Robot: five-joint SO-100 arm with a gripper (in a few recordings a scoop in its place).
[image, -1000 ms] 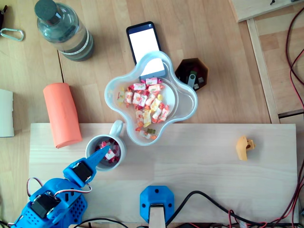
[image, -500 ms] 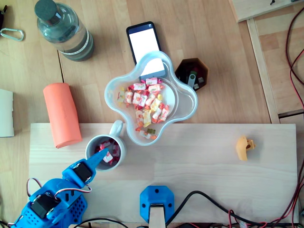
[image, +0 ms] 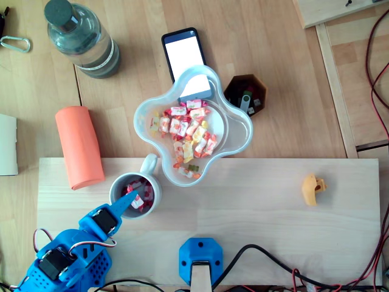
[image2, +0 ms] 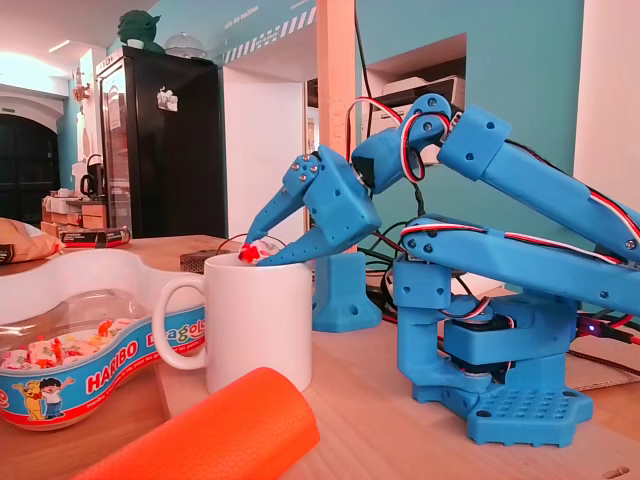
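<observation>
Across the bench's far edge, near the left end, lies an orange roll [image: 79, 146]. Near its far-left corner stands the white mug [image2: 262, 325]. The claw [image2: 252, 256], almost closed, pinches a wrapped sweet [image2: 245, 256] over its mouth. A sweet bowl [image: 240, 131] sits just right.

Overhead view: set high, looking straight down on the desk [image: 255, 207]; my base [image: 67, 267] sits bottom left. Fixed view: low, at desk height, close, looking in from the overhead's left side. Shared: mug [image2: 260, 330], orange roll [image2: 200, 435], candy bowl [image2: 60, 278].
</observation>
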